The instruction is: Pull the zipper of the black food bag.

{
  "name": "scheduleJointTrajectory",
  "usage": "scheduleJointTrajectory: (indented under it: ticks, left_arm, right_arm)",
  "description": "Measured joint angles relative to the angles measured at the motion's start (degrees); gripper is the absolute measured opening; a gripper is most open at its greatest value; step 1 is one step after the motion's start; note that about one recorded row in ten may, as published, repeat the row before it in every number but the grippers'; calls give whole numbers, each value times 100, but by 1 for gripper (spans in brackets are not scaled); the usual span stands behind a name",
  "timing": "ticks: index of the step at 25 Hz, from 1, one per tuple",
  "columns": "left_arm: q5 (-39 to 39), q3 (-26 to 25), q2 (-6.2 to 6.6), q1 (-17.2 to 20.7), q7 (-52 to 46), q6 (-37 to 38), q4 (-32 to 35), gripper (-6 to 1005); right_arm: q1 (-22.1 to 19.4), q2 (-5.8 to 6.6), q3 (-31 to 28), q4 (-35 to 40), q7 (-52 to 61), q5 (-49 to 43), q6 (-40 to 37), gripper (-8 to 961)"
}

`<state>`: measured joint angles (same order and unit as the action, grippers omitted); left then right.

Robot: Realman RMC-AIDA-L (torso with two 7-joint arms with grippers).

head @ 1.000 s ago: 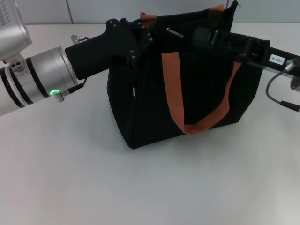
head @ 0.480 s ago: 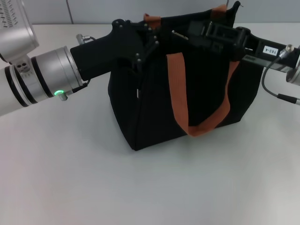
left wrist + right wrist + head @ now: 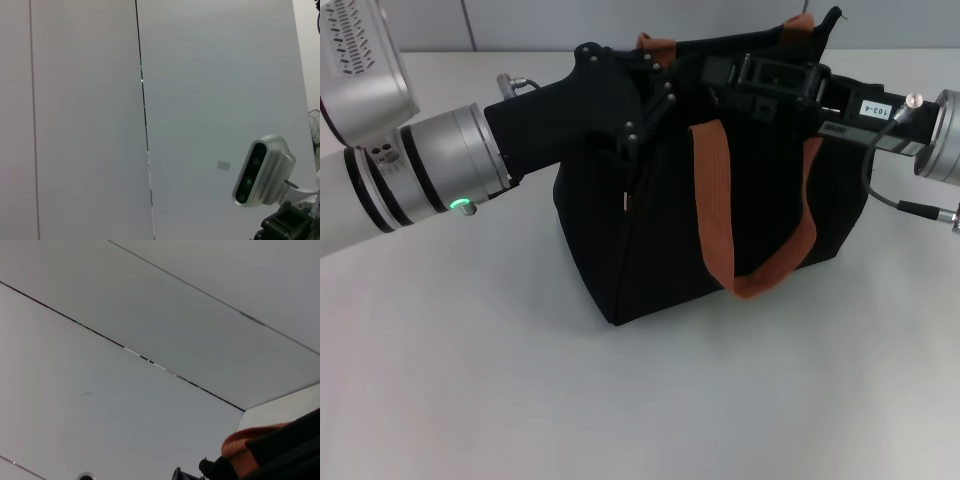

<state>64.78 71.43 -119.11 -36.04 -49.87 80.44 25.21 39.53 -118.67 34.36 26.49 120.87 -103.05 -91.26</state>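
Zipper hidden; the black food bag [image 3: 720, 200] is being touched along its top edge by the left gripper [image 3: 655, 95] and right gripper [image 3: 745, 72], finger opening indiscernible.

Silver arms, black wrists, green light

Surface [image 3: 620, 400] in front of black food bag [image 3: 660, 250] open, wide room for approach. Bag top crowded: left gripper [image 3: 655, 85] from left, right gripper [image 3: 760, 75] from right, seemingly near meeting. Orange handle [image 3: 720, 220] drapes over front face. Wall [image 3: 620, 20] close behind.
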Motion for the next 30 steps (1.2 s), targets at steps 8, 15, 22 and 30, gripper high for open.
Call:
scheduleJointTrajectory:
  ticks: [8, 15, 22, 30]
  left_arm:
    - [-31, 44, -8, -5, 4, -176, 0, 26]
    - [-118, 43, -9, 22, 3, -188, 1, 26]
    - [-155, 51, -16, 34, 3, -188, 1, 26]
    - [-161, 72, -16, 36, 3, -172, 2, 26]
  right_arm:
    - [-82, -24, -13, 5, -333, 26, -247, 632]
    - [-156, -25, -62, 15, -520, 45, -377, 632]
    - [-163, -25, -69, 14, -518, 49, -302, 632]
    - [-169, -24, -38, 6, -473, 321, -291, 633]
